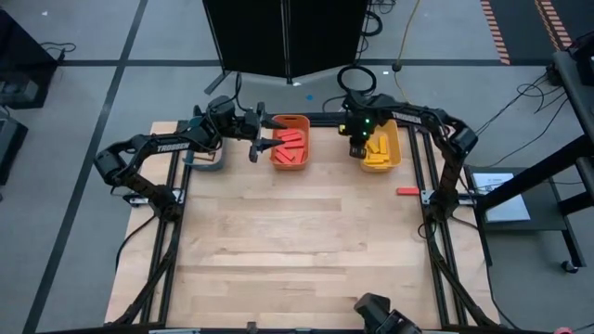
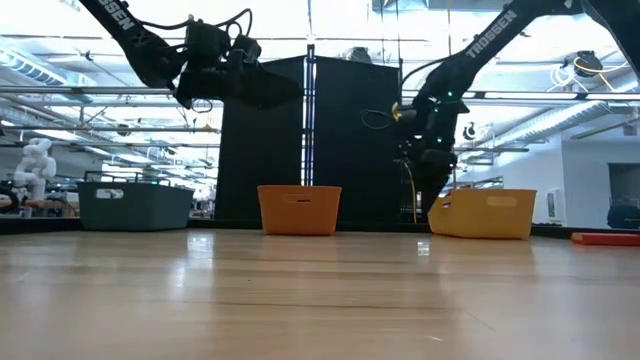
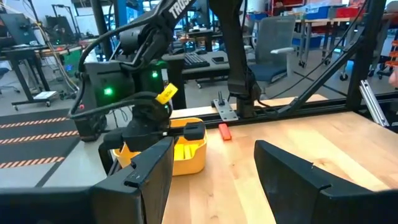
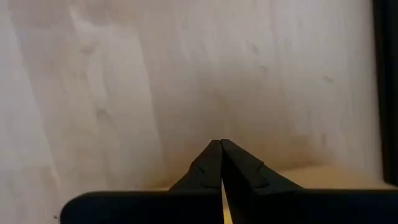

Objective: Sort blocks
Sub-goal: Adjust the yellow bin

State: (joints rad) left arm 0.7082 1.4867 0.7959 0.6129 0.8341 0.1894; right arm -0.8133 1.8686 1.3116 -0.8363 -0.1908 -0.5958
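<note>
My right gripper hangs over the near-left rim of the yellow bin, shut on that rim. Yellow blocks lie in that bin. My left gripper is open and empty. It hovers level beside the left wall of the orange bin, which holds several red blocks. One red block lies flat on the table near the right edge and also shows in the left wrist view as a red block. No tan blocks are in sight. My right gripper pinches the yellow bin's rim between its two fingers. In the right wrist view only a thin yellow sliver shows between the shut fingers. In the left wrist view a yellow tag sticks out on the gripper, above the yellow bin.
A teal bin stands at the far left, under my left arm. The three bins line the table's far edge in the low view: teal, orange, yellow. A black frame rail runs along the table's sides. The wooden top stretches toward the near edge.
</note>
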